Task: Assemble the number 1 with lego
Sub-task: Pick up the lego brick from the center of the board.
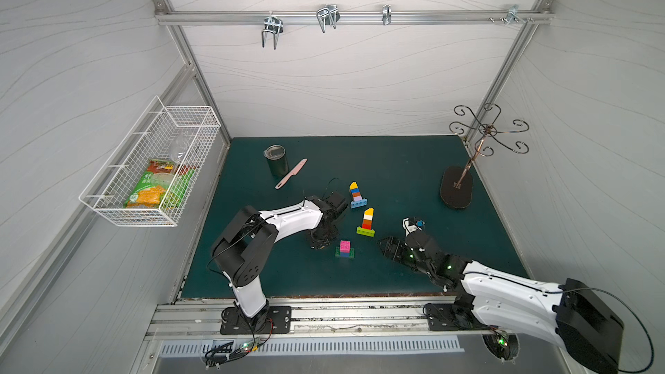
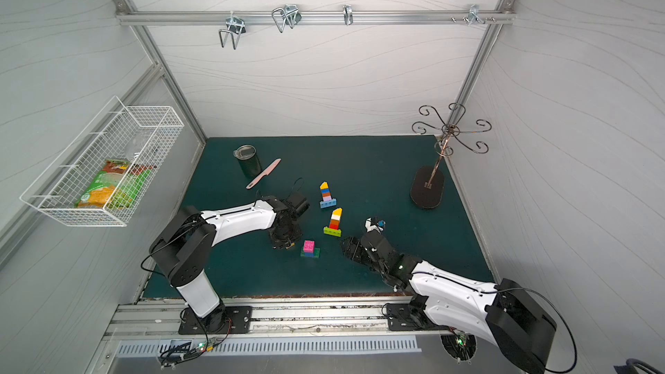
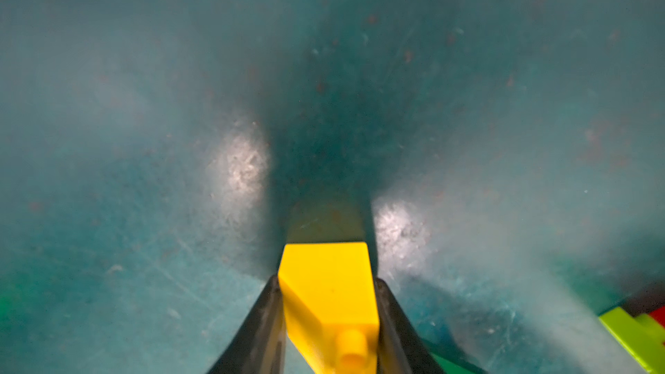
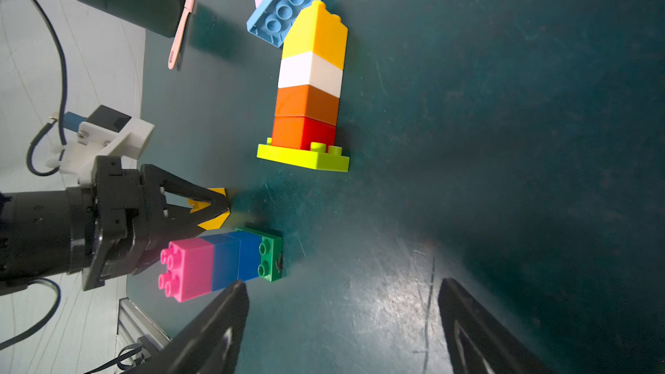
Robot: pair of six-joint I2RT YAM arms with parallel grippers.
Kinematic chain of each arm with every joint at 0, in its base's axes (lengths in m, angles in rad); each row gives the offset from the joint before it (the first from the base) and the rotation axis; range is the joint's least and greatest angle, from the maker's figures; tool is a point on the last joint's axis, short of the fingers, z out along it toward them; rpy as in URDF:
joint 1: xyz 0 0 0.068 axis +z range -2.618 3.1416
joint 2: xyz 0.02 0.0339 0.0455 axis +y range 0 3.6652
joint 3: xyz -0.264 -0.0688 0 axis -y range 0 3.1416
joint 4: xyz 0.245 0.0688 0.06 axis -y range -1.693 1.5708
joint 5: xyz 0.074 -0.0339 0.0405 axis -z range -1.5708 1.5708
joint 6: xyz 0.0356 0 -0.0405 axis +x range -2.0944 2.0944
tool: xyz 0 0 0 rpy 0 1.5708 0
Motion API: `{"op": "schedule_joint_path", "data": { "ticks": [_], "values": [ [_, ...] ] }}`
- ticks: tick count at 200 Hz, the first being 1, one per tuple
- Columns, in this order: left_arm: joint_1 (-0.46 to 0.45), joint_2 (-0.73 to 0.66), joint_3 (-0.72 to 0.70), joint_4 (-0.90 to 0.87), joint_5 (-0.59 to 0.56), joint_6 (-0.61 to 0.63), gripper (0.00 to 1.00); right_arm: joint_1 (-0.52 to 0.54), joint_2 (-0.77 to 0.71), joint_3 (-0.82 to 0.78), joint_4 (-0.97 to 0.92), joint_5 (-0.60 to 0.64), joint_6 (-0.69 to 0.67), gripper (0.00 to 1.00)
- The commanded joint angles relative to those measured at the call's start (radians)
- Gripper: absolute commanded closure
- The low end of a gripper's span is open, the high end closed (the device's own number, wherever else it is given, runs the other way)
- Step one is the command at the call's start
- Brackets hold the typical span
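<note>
My left tool (image 4: 221, 206) is closed narrowly on a yellow brick (image 3: 325, 282) with a sloped top, its two jaws pressing the brick's flat opposite sides. The brick sits very low over the dark green surface (image 1: 396, 174); I cannot tell whether it touches. Just beside it stands a short stack (image 4: 219, 264) of pink on blue on a green base. Near that are a tower on a lime base (image 1: 367, 223) and, further back, a tower on a light blue base (image 1: 357, 194). My right tool (image 4: 342, 289) hangs wide open and empty by the short stack. I judge the brick light, rigid and smooth, so it may slip. The flat sides are the place to grip, not the slope or studs.
</note>
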Motion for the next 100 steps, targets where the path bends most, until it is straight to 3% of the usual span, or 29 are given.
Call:
{"op": "schedule_joint_path", "data": {
  "ticks": [1,46,100],
  "values": [
    [-0.004,0.013,0.043,-0.055,-0.041,0.076,0.76,-0.007,0.009,0.02,0.014,-0.002,-0.015,0.15],
    [-0.038,-0.037,0.11,-0.181,-0.097,0.181,0.82,-0.007,0.009,0.021,0.016,-0.001,-0.018,0.15],
    [-0.075,-0.155,0.237,-0.338,-0.074,0.385,0.88,-0.008,0.015,0.015,0.024,0.003,-0.014,0.12]
  ]
}}
